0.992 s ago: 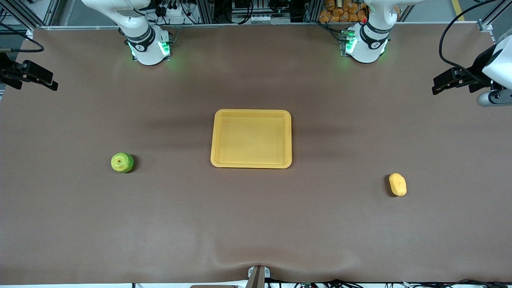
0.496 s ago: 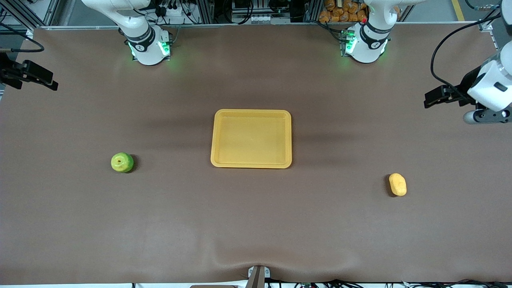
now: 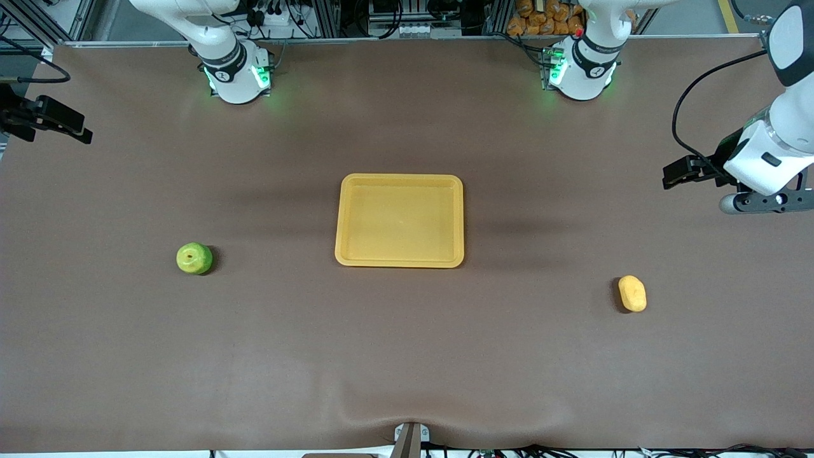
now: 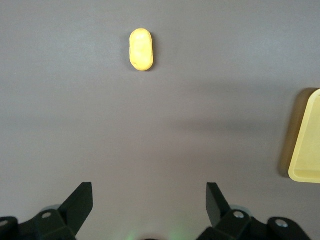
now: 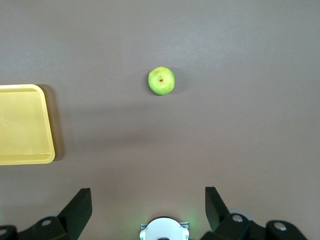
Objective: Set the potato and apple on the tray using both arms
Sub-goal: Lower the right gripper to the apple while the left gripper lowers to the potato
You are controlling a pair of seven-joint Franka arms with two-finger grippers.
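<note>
Potato and apple both lie on the brown table, outside the tray. We see the left gripper point(image 3: 675, 173) up in the air over the table edge at the left arm's end, its fingers point(image 4: 80, 202) spread wide and holding nothing. The right gripper point(image 3: 63, 124) hangs over the edge at the right arm's end, fingers point(image 5: 79, 206) likewise spread and empty. The potato point(image 3: 632, 293) rests toward the left arm's end, nearer the front camera than the tray. The apple point(image 3: 194, 258) sits toward the right arm's end, stem dimple up. The yellow-orange tray point(image 3: 399, 179) lies at the table's middle, well apart from both.
</note>
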